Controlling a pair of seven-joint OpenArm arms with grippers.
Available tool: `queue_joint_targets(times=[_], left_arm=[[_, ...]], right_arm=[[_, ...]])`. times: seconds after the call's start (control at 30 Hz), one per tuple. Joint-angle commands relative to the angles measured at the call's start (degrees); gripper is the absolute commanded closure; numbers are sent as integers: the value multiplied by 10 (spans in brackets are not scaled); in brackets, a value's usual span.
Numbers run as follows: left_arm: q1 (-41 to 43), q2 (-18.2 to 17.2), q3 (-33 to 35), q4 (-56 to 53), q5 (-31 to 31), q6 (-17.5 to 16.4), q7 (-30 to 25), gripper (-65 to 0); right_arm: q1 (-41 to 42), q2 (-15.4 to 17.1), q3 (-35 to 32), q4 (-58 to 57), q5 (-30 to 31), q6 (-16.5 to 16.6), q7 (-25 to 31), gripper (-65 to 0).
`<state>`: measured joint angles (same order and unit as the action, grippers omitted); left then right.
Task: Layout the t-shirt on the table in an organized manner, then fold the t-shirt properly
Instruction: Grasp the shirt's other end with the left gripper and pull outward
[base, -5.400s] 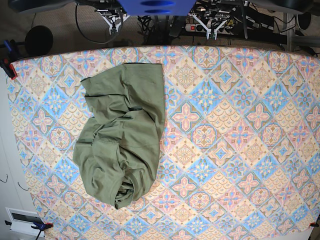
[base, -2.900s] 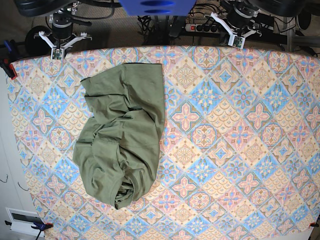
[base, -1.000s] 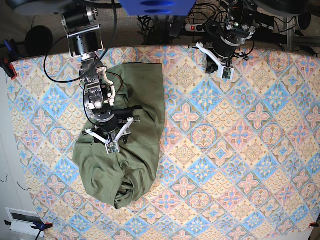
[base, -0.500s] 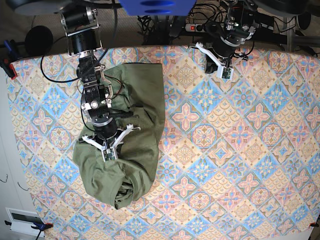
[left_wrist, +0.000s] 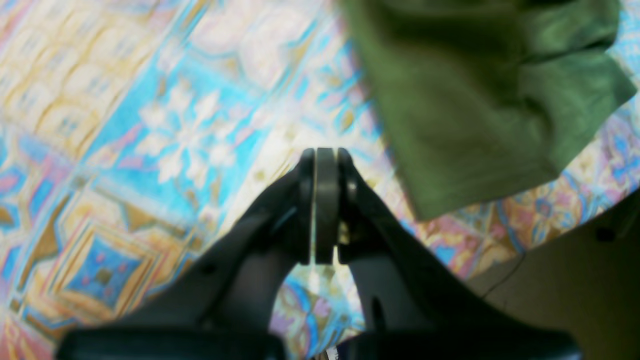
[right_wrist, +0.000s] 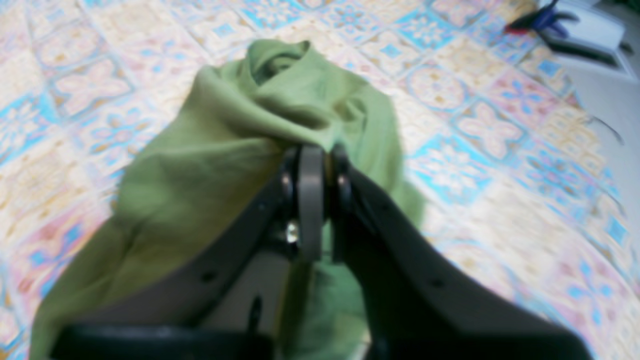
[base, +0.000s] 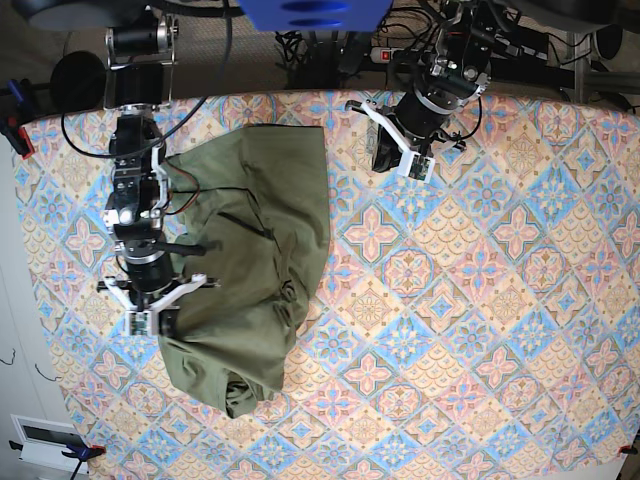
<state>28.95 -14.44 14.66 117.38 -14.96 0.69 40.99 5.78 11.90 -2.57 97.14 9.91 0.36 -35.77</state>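
Base view: the t-shirt (base: 250, 260) lies crumpled on the left half of the surface (base: 480, 300), which is covered by a cloth of pink, blue and cream diamond floral tiles. The garment is plain olive-green. Its upper portion, toward 12 o'clock, lies fairly flat with a straight right-hand edge. Its lower portion, toward 6 o'clock, is bunched into thick folds and a rolled lump near the bottom tip. Several creases run diagonally across the middle.

The right hand (base: 150, 318) sits at the 9 o'clock edge of the garment. In the right wrist view, the right hand (right_wrist: 311, 200) has its jaws pressed together with a pinch of green fabric caught between them. The cloth (right_wrist: 240, 150) rises from there into a twisted, gathered peak at 12 o'clock of the fingertips. The picture is blurred, so fine fabric detail cannot be told.

The left hand (base: 400, 155) is at 2 o'clock of the garment, just beside its upper right corner, over bare patterned cloth. In the left wrist view, the left hand (left_wrist: 320, 205) has its jaws fully together and grips nothing. A corner of the t-shirt (left_wrist: 475, 110) lies at 4 o'clock of the fingertips, apart from them.
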Motion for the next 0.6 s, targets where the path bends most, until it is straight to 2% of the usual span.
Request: queue_joint_targets(times=[0.0,0.1,0.17,0.3,0.4,0.57], left_arm=[[-9,0,10,9,-1,-4,-7,0],[-24,0,29,8,-1,-4,-7,-6],[-27,0,44,8,-1,-4,-7,-64],[-38,4,75,6,0,-4,27,-229],[-53,9,100,-4,0,-5,42,-312],[-73,25,123,-39,-5,-5,39,-322]], right_arm=[[13,9,17,-2,5,-5,16,-4],[26,10,41,-21,11,-5,17,-4],[36,13,51,-25,12,-5,17,-4],[47,41,53,-37,12,-5,18,-4],[58,52,54,-47,12,-5,18,-3],[66,61,55,-57,12,-5,18,-3]])
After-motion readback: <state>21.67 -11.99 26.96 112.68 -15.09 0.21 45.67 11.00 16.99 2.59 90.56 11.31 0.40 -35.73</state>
